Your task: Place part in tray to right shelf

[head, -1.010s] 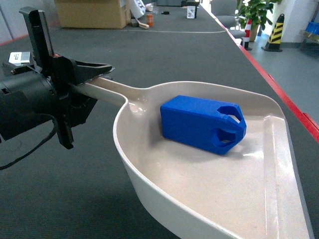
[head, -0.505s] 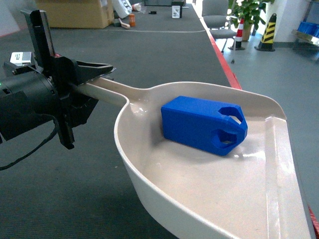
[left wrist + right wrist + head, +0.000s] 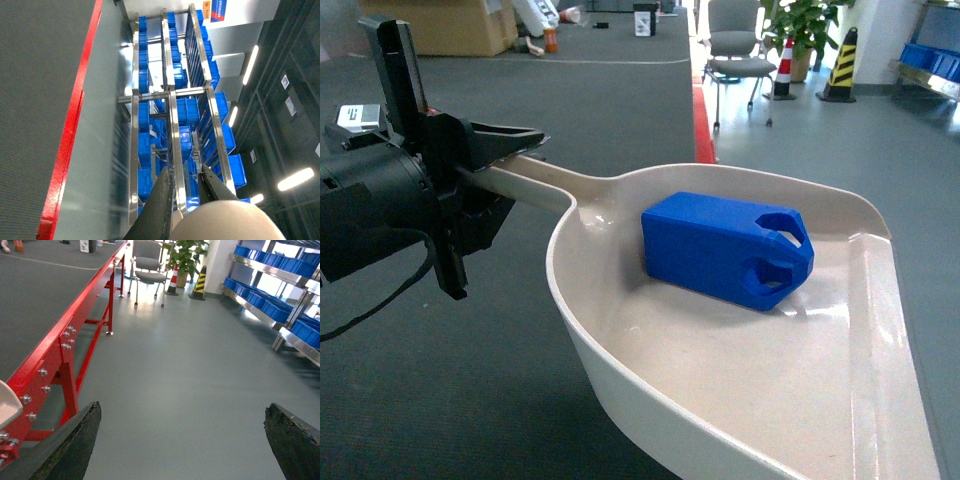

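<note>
Left hand (image 3: 505, 150), at nine o'clock, clamps the tray (image 3: 740, 400) by its handle to carry it level, so the part (image 3: 725, 247) rests inside at centre; right hand (image 3: 182, 437) gapes empty.

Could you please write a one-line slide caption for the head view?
Left end effector grips the cream tray by its handle, blue part lying inside.

The tray (image 3: 720, 400) runs off the head view's bottom edge, so its front lip is cut away. The left gripper (image 3: 505, 150) covers the handle's end. In the right wrist view only the fingertips (image 3: 65, 450) show, their bases cropped.
</note>
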Robot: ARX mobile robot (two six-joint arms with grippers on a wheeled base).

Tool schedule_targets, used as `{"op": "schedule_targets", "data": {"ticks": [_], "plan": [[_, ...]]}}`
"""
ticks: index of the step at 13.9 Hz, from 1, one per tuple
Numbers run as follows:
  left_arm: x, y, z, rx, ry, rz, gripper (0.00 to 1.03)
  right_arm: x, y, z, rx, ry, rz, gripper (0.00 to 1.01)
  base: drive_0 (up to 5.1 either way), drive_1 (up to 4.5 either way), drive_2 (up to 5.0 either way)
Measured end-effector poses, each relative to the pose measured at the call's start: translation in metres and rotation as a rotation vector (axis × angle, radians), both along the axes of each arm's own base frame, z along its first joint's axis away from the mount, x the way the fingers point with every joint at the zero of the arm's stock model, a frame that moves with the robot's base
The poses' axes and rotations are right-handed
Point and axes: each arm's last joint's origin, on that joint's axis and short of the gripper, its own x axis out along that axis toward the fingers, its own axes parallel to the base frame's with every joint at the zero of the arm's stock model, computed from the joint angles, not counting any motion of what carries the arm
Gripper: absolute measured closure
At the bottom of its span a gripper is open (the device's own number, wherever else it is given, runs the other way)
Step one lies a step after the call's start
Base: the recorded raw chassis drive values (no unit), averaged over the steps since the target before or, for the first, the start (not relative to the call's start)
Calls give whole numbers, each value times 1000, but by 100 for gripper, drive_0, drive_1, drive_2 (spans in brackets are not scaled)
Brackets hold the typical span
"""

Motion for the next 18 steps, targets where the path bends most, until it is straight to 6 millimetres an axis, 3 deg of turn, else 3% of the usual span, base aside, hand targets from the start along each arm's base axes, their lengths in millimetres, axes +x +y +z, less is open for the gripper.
{"op": "schedule_targets", "data": {"ticks": [18], "plan": [[0, 0, 0, -1, -1, -5, 90, 0, 0, 1, 0, -5, 0, 3, 489, -250, -237]]}}
